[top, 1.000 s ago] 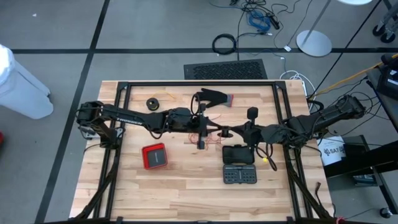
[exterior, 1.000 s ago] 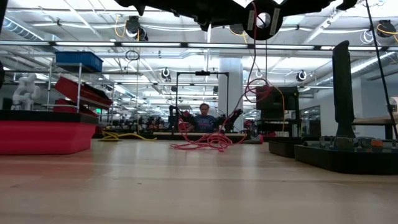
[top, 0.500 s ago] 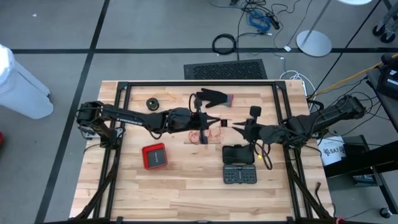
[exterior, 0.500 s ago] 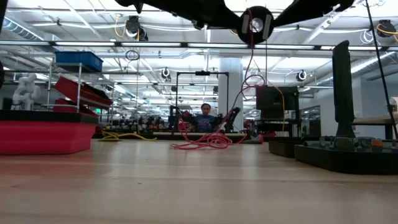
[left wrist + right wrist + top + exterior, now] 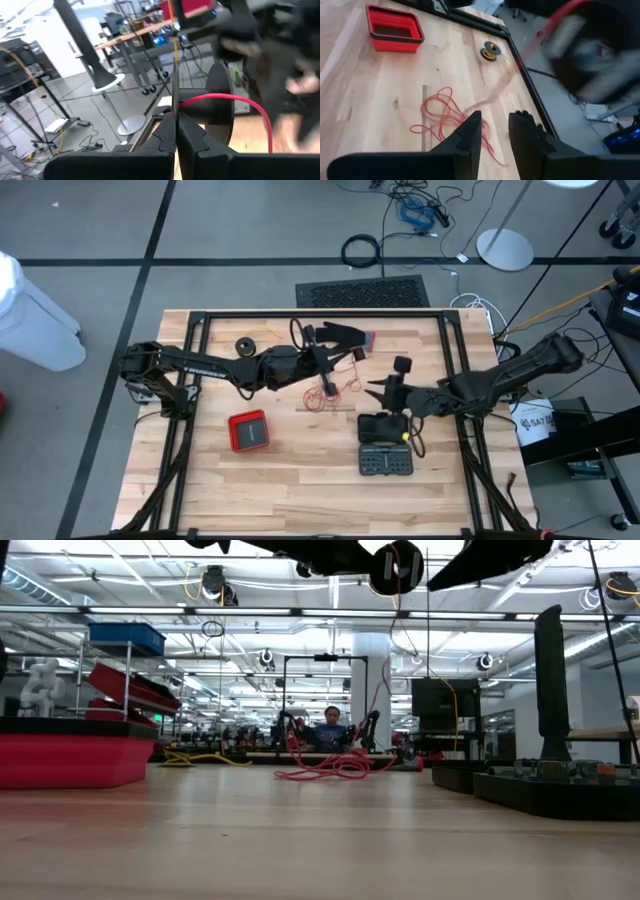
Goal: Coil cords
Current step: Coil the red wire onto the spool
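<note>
The counter [image 5: 300, 480] holds a loose red cord [image 5: 330, 395] lying in a messy pile near its middle. The step looks like winding this cord up, and next it likely needs another loop pulled in. The left arm reaches right over the far middle, its left tool [image 5: 326, 372] pressed together, pinching the cord's black spool. The right tool [image 5: 377, 391] sits just right of the pile, spread apart, empty.

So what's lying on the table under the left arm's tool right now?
A loose tangle of red cord lies on the bare wood table below the left tool, one strand running up to it. The arm hides the wood beneath it.
</note>
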Tool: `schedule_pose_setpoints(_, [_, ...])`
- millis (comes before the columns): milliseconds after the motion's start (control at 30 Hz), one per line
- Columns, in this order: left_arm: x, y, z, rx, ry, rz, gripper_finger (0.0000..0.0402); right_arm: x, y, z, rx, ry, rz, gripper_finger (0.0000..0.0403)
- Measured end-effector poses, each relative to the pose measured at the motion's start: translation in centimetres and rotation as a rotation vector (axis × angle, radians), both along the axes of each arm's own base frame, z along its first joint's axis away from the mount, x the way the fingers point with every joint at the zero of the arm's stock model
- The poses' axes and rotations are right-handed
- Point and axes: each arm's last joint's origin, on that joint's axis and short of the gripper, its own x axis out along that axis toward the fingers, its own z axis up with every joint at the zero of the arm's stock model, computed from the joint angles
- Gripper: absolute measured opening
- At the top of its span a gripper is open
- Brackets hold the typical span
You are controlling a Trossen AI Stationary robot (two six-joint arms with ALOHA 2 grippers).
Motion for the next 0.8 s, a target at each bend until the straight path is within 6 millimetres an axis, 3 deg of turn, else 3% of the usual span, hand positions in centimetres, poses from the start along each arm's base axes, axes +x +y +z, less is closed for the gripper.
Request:
schedule_pose_setpoints(167, [0.0, 0.1, 0.2, -0.022, -0.031, 0.025, 0.0000, 1.9, -0.4, -2.2, -0.075, -0.035, -0.103, 0.0087])
schedule_pose_setpoints(500, [0.0, 0.0, 0.2, -0.036, -0.036, 0.025, 0.0000, 3.7, -1.6, -2.6, -0.057, -0.145, -0.140, 0.0087])
schedule_pose_setpoints(800, [-0.2, -0.1, 0.4, -0.037, -0.040, 0.014, 0.0000, 4.9, -2.4, -4.4, -0.012, -0.099, -0.157, 0.0070])
